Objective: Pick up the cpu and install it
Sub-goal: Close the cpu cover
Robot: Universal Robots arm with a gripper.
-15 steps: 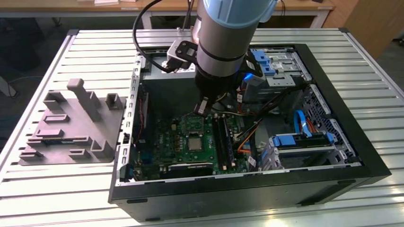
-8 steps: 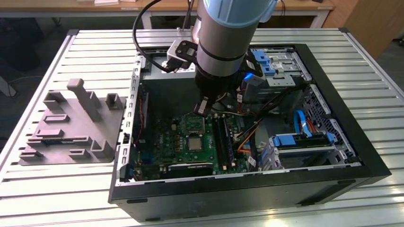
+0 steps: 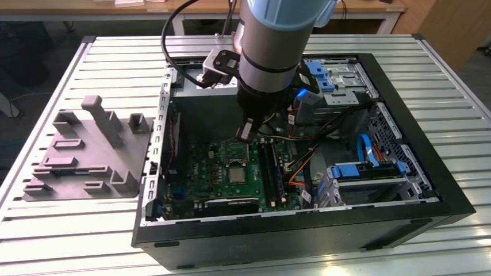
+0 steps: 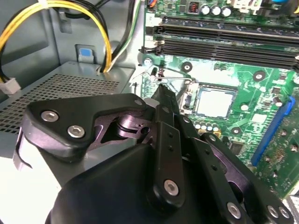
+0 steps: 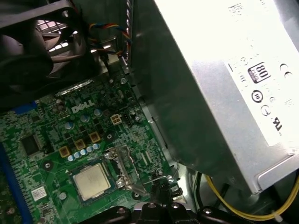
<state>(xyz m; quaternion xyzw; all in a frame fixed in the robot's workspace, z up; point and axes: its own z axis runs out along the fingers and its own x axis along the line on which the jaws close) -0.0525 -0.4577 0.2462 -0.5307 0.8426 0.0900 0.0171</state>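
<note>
The gripper (image 3: 247, 131) is hanging inside the open computer case (image 3: 429, 190), above the green motherboard (image 3: 230, 172), with its black fingers (image 4: 164, 100) drawn together and nothing between them. Its tip is standing over the socket's wire lever (image 4: 175, 74), just beside the socket edge. The cpu (image 5: 92, 179) (image 3: 238, 175) is lying flat in the socket, silvery top up, and is showing in both wrist views (image 4: 214, 103); in the exterior view it is sitting on the board below the gripper. Close by the arm, the silver power supply (image 5: 224, 93) is crowding one side, yellow wires (image 4: 60, 14) are looping off it, and a black fan (image 5: 37, 46) is sitting at the board's far edge. Dark memory slots (image 4: 224, 42) are running beside the socket. Outside the case, to the exterior view's left, a grey tray with upright posts (image 3: 84, 155) is resting on the slatted counter (image 3: 46, 236).
</note>
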